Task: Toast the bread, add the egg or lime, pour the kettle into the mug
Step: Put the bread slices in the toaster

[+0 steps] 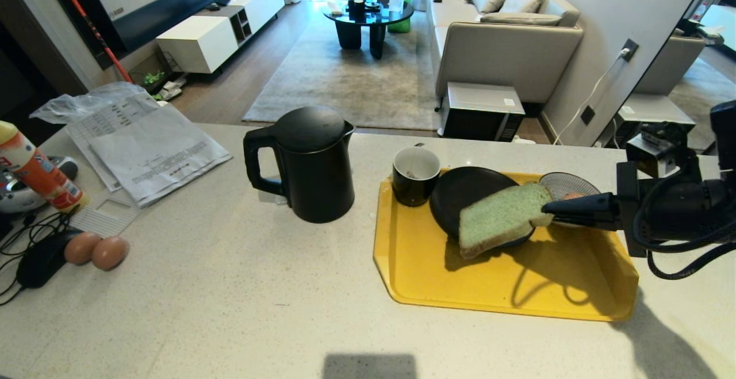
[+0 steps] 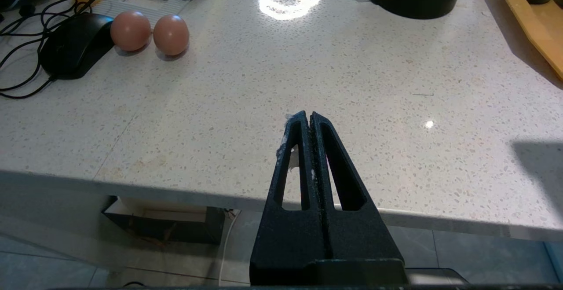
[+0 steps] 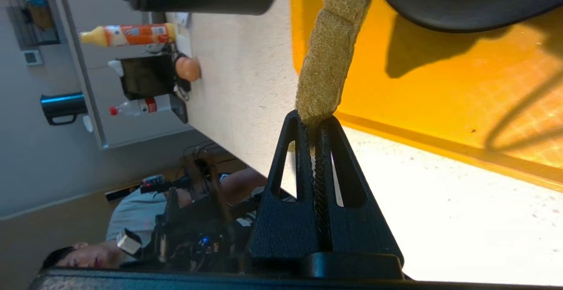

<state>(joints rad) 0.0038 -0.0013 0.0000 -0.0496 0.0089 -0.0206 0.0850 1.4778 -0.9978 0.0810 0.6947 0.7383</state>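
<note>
The right gripper (image 1: 546, 207) pinches the green bread (image 1: 499, 218) by one corner, holding it over the black plate (image 1: 460, 195) on the yellow tray (image 1: 517, 293) at the counter's right edge. The left gripper (image 2: 307, 117) hangs pressed together at the counter's near edge.

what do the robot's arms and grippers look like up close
Both grippers, left gripper and right gripper, are matte black, with two tapered jaws, each pierced by a triangular cut-out, and ridged inner faces. The right arm carries a boxy black wrist block and looping black cables.

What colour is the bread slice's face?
Pale green, with a thin brown crust; the bread shows it best in the head view.
</note>
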